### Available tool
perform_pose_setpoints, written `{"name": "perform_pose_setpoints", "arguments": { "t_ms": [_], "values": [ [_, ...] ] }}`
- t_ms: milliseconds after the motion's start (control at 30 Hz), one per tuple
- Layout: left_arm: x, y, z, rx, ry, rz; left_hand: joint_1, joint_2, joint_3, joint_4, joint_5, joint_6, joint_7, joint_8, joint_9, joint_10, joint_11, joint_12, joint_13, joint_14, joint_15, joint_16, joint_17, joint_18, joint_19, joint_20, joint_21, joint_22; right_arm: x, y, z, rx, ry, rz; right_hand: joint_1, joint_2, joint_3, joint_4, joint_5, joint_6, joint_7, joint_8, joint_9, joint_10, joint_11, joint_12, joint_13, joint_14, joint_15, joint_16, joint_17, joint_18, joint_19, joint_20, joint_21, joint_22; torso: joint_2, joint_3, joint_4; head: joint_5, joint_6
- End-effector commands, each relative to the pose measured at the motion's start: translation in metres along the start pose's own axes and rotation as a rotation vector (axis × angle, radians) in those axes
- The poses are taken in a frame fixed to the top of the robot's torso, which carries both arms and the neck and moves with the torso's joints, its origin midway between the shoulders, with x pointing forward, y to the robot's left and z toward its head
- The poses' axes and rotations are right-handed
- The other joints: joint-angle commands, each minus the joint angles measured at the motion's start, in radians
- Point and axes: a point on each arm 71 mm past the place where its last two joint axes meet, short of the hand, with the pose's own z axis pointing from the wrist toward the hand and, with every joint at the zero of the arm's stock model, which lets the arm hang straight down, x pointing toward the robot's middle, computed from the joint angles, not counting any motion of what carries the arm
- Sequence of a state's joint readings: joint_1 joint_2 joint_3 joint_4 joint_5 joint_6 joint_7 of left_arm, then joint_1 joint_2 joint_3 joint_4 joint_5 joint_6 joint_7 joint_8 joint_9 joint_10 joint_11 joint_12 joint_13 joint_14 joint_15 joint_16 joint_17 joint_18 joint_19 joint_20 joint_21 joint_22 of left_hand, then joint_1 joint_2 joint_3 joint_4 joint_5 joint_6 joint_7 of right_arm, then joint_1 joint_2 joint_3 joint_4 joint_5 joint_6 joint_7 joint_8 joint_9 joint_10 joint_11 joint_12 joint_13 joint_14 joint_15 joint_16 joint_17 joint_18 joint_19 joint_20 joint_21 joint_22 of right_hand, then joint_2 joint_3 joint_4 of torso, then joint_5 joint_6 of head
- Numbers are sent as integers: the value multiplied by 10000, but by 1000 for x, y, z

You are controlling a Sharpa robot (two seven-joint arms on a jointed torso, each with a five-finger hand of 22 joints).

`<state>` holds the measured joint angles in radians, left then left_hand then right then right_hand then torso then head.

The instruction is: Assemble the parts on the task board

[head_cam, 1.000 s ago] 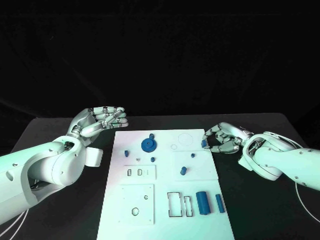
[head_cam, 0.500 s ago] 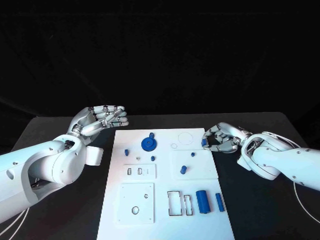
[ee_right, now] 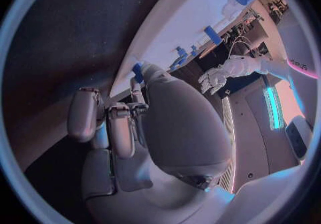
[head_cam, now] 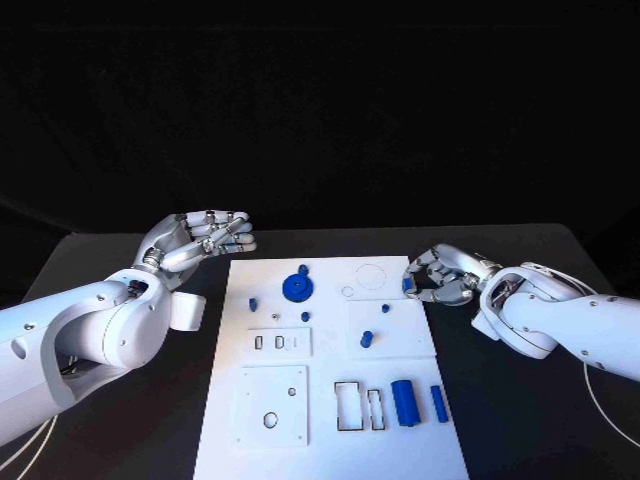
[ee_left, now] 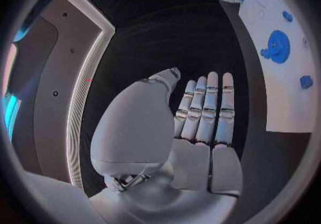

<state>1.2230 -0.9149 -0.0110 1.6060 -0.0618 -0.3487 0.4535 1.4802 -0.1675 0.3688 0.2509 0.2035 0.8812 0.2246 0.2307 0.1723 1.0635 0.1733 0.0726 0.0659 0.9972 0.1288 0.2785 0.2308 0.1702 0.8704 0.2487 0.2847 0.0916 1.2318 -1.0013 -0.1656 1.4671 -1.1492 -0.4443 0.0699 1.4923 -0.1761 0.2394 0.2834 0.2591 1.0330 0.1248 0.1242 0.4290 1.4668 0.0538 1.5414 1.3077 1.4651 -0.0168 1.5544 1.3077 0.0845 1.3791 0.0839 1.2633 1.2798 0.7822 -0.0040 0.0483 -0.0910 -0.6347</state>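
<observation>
While the white task board [head_cam: 335, 400] lies in the middle of the black table [head_cam: 551, 420], the robot's right hand [head_cam: 438, 275] sits at the board's far right edge, fingers curled round a small blue part [head_cam: 408, 286] pinched at that edge. Off the board's far left corner, the left hand [head_cam: 205, 237] is raised with its fingers side by side, lightly curled, holding nothing. A blue gear [head_cam: 299, 289] rests on the board's far half, and a blue cylinder [head_cam: 404, 401] and a blue bar [head_cam: 438, 404] lie toward its near right.
</observation>
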Motion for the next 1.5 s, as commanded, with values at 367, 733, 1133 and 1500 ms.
{"name": "perform_pose_setpoints", "arguments": {
  "t_ms": [367, 733, 1133, 1500],
  "values": [
    [2, -1, 0, 32, 187, -118, 57, -76, 39, 8, -60, -8, 78, -61, -13, 72, 21, -32, 4, -41, 39, -43, 8, 138, 65, 34, -54, -9, -1, 1, 1, 135, -339, 3, -118, 12, 227, -10, 42, 228, -45, 93, 21, 908, -135, 86, 2438, 966, -103, 60, 2204, -77, 139, -23, 132, 142, 0, 1, 11, -13, -42],
    [1, -1, 0, 25, 186, -118, 57, -76, 39, 8, -60, -8, 78, -61, -13, 72, 21, -32, 4, -41, 39, -43, 8, 138, 65, 34, -54, -9, 0, 15, -1, -88, -821, 259, -42, 160, 805, -170, 230, 641, -259, 346, 144, 984, -327, 203, 2547, 1001, -254, 100, 2366, -122, 268, -153, 313, 354, -8, 14, -10, 30, -66],
    [0, 0, 0, 3, 173, -112, 57, -76, 39, 8, -60, -8, 78, -61, -13, 72, 21, -32, 4, -41, 39, -43, 8, 138, 65, 34, -54, -9, 8, 59, -6, -504, -879, 944, -162, 269, 1020, -165, 227, 627, -283, 382, 186, 984, -356, 201, 2547, 1015, -280, 115, 2430, -141, 312, -189, 376, 430, -42, 2, -4, 67, -139],
    [-2, 4, 1, -84, 110, -124, 44, -77, 51, 4, -62, -7, 82, -67, -15, 82, 24, -49, 5, -40, 41, -54, 28, 138, 71, 35, -62, -23, 37, 118, 3, -1067, -280, 1657, -215, 283, 1064, -159, 221, 610, -283, 388, 198, 978, -357, 190, 2537, 1018, -284, 118, 2442, -134, 297, -196, 346, 408, -156, -36, 22, 129, -285]
  ]
}}
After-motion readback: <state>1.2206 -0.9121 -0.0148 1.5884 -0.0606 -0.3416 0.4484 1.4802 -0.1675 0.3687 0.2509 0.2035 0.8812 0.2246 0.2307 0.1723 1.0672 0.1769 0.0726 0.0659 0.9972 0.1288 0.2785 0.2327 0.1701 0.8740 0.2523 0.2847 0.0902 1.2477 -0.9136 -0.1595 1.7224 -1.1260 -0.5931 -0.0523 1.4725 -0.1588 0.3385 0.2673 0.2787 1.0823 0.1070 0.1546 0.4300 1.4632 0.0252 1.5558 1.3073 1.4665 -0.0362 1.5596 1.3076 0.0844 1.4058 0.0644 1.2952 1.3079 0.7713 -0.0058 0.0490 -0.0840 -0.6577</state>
